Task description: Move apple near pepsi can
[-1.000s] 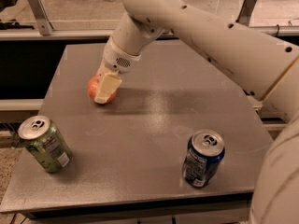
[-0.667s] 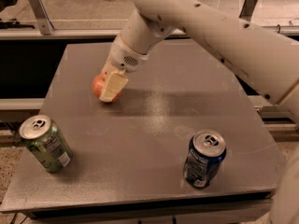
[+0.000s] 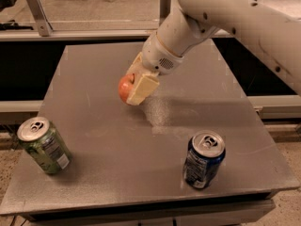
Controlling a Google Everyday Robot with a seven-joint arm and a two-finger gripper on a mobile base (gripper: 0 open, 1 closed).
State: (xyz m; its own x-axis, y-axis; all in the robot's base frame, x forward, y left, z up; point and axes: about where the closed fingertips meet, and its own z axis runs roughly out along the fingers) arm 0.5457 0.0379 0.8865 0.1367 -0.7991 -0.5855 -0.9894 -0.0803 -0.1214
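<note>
The red-orange apple (image 3: 124, 87) is held between the cream fingers (image 3: 142, 89) of my gripper (image 3: 133, 89), lifted a little above the grey table (image 3: 94, 126) near its middle. The gripper is shut on the apple, and the white arm comes in from the upper right. The dark blue pepsi can (image 3: 203, 159) stands upright with its silver top at the front right of the table, well apart from the apple, below and to the right of it.
A green can (image 3: 44, 145) with a silver top stands upright at the front left corner. A metal rail (image 3: 84, 29) runs behind the table. The table's front edge (image 3: 141, 199) is just in front of the two cans.
The gripper has carried the apple to the right and toward the front, from the left back part of the table to near its middle, closer to the pepsi can. The cans have not moved.
</note>
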